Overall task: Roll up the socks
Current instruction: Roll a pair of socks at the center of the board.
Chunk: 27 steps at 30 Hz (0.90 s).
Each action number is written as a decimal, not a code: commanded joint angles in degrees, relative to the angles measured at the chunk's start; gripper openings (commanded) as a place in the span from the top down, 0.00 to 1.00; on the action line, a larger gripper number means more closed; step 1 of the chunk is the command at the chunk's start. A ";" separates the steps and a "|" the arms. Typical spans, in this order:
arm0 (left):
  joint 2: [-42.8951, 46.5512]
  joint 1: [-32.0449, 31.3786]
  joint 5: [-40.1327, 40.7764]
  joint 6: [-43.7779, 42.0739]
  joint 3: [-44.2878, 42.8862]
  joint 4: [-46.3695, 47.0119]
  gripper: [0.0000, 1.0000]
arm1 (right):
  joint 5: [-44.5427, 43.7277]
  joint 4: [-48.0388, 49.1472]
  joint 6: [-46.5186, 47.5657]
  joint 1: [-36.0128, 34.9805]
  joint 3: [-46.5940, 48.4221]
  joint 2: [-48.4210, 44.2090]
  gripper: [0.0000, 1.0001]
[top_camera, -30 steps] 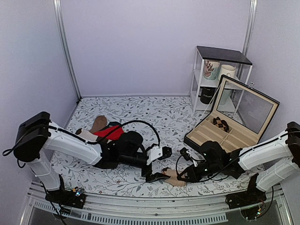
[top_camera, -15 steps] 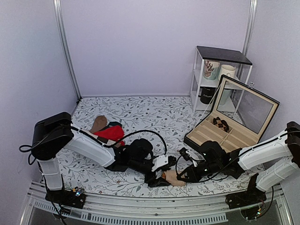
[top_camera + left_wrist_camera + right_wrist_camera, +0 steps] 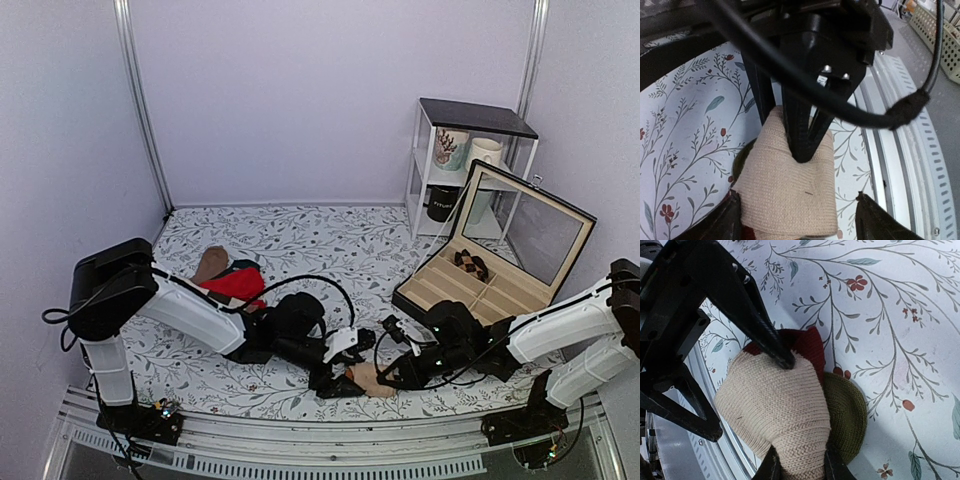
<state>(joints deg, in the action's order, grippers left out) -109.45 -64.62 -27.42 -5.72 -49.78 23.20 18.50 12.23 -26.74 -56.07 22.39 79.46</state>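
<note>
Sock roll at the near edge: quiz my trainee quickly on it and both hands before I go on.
1. True or false: the right hand pinches the sock roll by its beige outer layer.
2. The left hand has its jaws: A shut and empty; B open, straddling the roll; C out of view.
3. In the right wrist view, which two colours show beside the beige layer?
Key: 1 true; 2 B; 3 maroon and olive green.
</note>
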 commanded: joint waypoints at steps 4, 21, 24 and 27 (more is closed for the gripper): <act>0.55 1.52 -4.31 3.67 -0.04 4.09 0.25 | -1.54 -2.05 0.29 0.37 -1.61 2.43 0.94; -6.92 1.86 -0.36 5.59 -1.19 -0.64 0.39 | -1.36 -1.77 -0.11 0.38 -2.09 1.90 0.94; -7.35 1.82 0.33 6.02 -0.38 -0.78 0.47 | -1.49 -1.90 -0.15 0.41 -2.24 1.67 0.94; -7.35 1.82 -0.07 6.38 0.19 -0.13 0.67 | -1.46 -1.86 -0.15 0.43 -2.18 1.99 0.94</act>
<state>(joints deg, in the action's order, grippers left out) -114.43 -63.09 -28.27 -0.71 -51.24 26.72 18.68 14.59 -27.14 -55.86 21.78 80.20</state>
